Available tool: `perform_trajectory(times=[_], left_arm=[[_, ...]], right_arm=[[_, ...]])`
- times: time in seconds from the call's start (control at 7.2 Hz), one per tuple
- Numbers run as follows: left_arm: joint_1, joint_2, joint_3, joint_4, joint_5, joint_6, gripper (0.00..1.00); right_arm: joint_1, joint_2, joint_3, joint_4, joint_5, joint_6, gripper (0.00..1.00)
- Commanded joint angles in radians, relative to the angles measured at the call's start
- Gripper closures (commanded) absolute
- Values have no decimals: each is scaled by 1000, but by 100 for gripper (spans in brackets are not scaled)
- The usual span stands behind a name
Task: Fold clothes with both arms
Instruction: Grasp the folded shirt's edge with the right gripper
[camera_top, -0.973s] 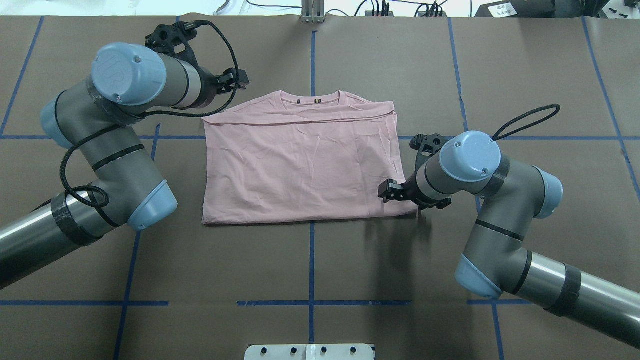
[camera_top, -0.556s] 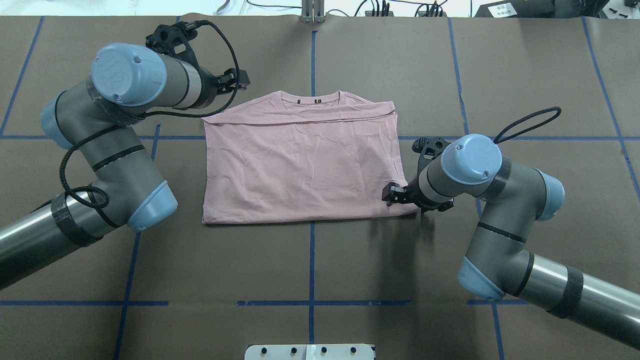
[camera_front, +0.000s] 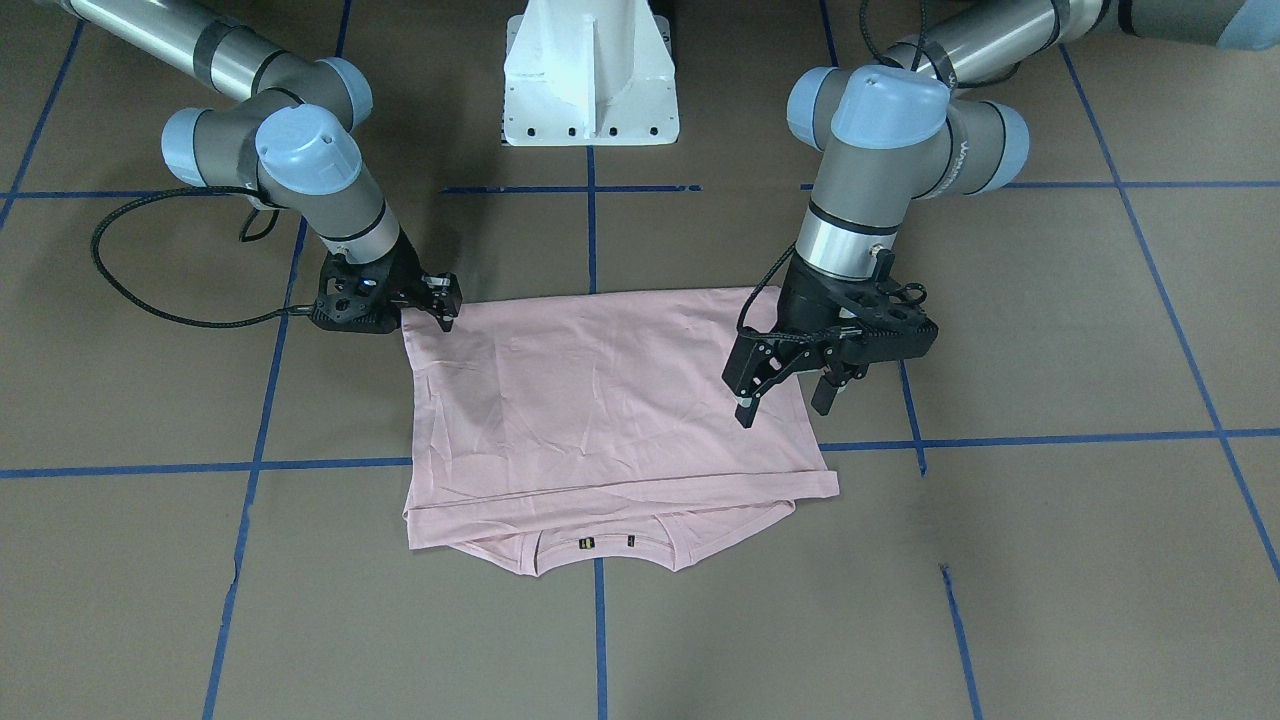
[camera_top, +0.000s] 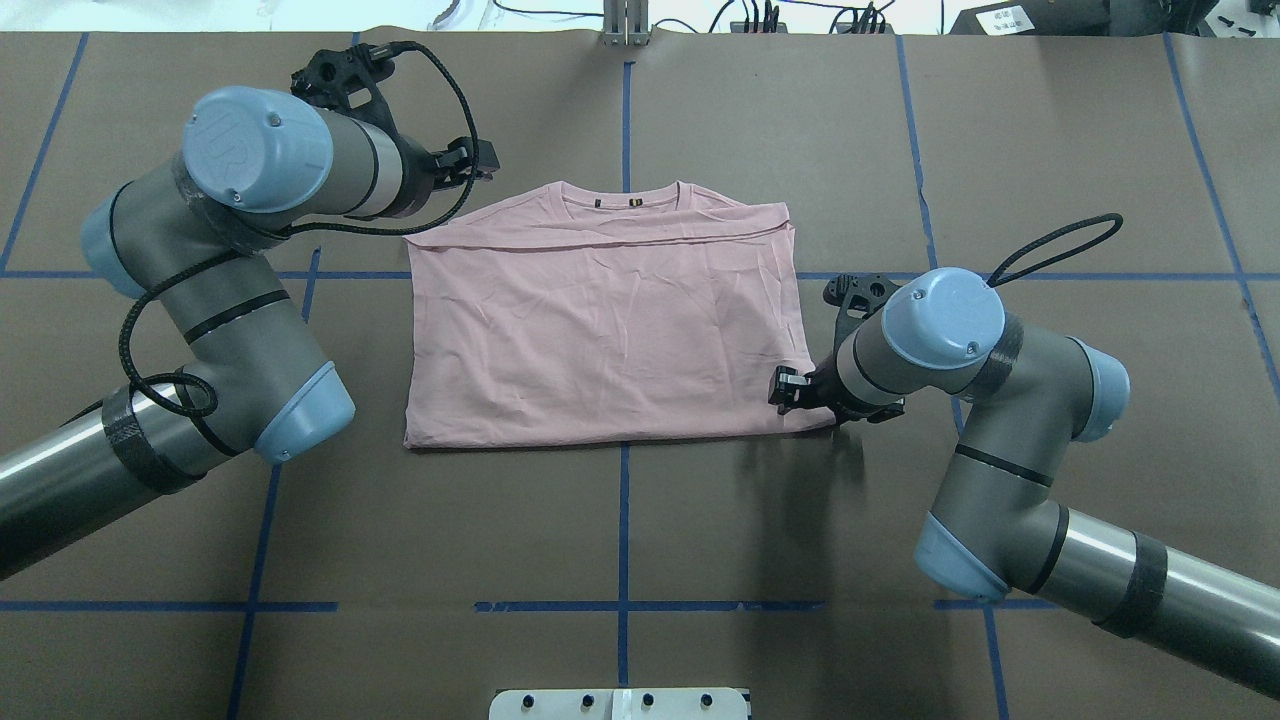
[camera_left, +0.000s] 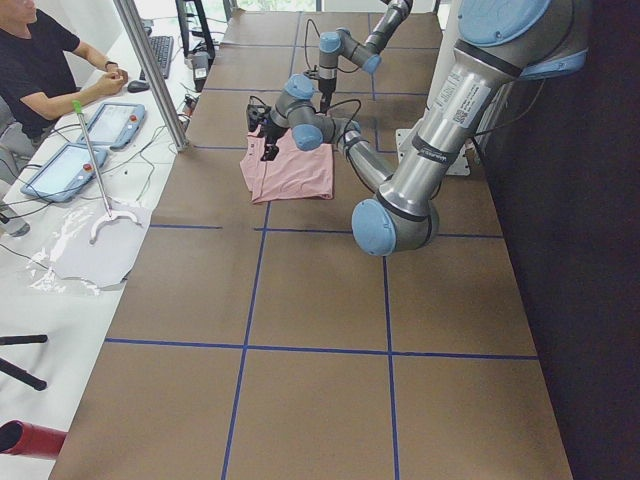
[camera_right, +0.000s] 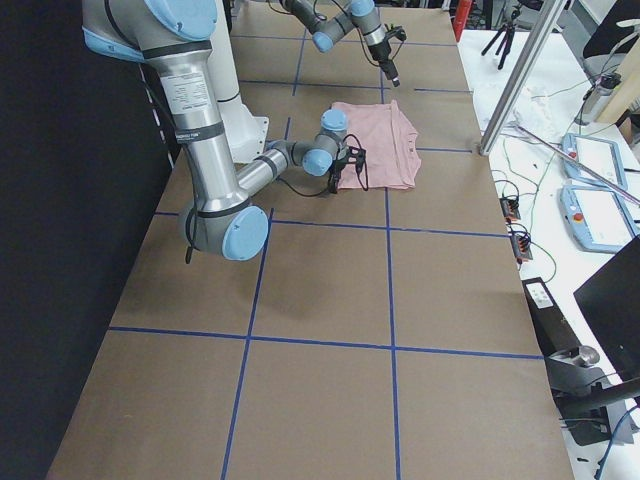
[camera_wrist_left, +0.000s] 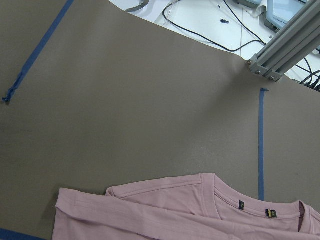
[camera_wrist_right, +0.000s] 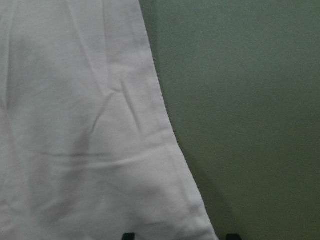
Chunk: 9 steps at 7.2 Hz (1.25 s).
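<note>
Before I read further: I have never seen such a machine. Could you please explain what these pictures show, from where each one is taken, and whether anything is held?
This is a robot with a jointed left arm and right arm, each ending in a two-finger hand. Two pictures look down on the table, one from behind the robot and one facing it. Two look along the table from its ends. Two come from small cameras on the wrists.

On the brown table, marked with blue tape lines, lies one pale pink T-shirt. It is partly folded, with its collar away from the robot.

The right hand is low at the shirt's near corner, its fingers apart around the edge. The left hand hangs open, raised above the table at the shirt's other side. Nothing is held.
</note>
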<state>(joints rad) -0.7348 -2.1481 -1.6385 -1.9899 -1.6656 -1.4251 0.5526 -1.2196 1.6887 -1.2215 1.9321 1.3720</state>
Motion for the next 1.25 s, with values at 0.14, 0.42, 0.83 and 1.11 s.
perform_trajectory(times=[0.14, 0.42, 0.83, 1.11], left_arm=[[2, -1, 3, -1, 1, 0, 0], [2, -1, 2, -1, 1, 0, 0], [2, -1, -1, -1, 3, 0, 0], [2, -4, -4, -1, 1, -11, 0]], right_arm=[[-2, 3, 9, -6, 11, -7, 100], [-2, 6, 29, -29, 19, -8, 100], [1, 0, 31, -30, 27, -10, 100], [-46, -116, 215, -144, 16, -8, 100]])
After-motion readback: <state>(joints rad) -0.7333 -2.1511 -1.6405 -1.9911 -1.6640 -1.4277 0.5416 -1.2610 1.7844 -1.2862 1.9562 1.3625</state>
